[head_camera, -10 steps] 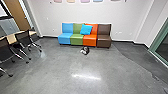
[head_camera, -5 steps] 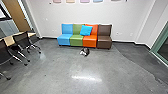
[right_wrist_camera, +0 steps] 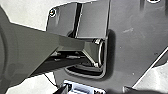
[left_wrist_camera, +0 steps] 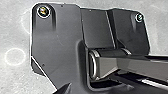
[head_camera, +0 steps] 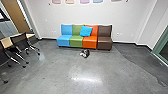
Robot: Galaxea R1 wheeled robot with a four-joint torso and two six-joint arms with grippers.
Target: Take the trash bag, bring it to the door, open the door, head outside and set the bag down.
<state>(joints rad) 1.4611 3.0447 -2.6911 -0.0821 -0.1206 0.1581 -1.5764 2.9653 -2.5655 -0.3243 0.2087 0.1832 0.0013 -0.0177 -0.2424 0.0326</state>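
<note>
Four seats side by side along the wall, the trash bag on the floor before them.
The row of seats [head_camera: 76, 41] stands ahead at the foot of the far wall [head_camera: 50, 15] — a cushion [head_camera: 86, 31] leans against the backs of the second and third from the left. In front of the third seat, just clear of the row, the trash bag [head_camera: 85, 53] lies on the floor [head_camera: 62, 67]. Off to the left stands a table [head_camera: 6, 42] with chairs [head_camera: 20, 41] beside it — beyond them is a door [head_camera: 17, 15]. A framed pane [head_camera: 158, 48] lies far right; panels [head_camera: 83, 1] hang above the seats.
</note>
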